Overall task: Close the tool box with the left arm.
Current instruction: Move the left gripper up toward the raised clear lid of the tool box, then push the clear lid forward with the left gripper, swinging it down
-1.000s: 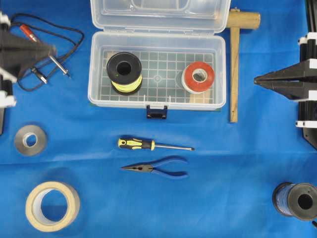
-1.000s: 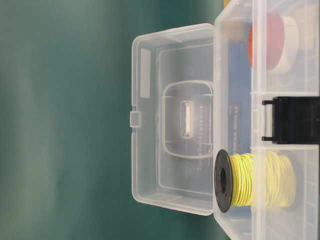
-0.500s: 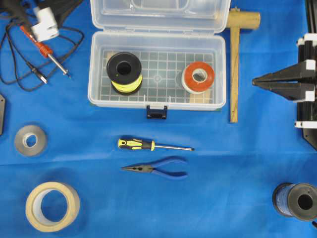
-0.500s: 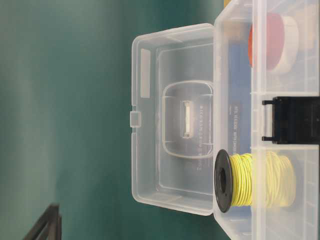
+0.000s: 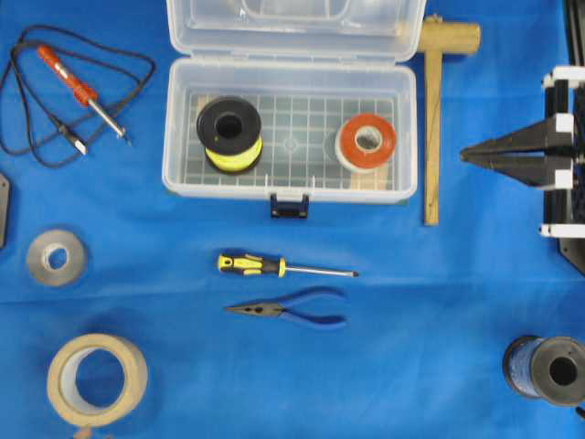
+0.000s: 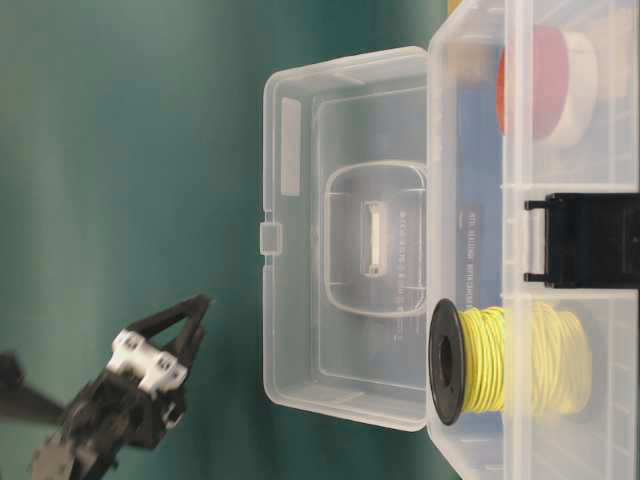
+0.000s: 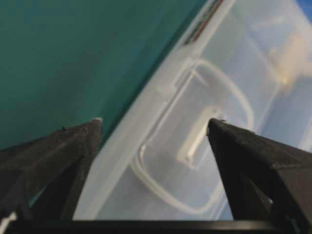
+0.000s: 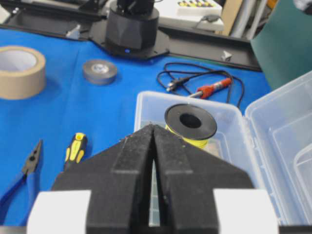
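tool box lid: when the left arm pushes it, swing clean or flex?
The lid is thin clear plastic, so it probably flexes slightly. Standing open on its hinge, it likely swings easily. The tool box holds only two spools, so it might slide.

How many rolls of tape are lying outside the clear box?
2: a grey roll at the cloth's left edge, and a bigger beige roll nearer the bottom left corner. None seem hidden.

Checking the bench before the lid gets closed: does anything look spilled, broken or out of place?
Nothing stands out. The tool box sits square with its lid open; the yellow spool and red tape roll lie inside, the spool's top slightly above the rim. The screwdriver and pliers lie neatly in front.
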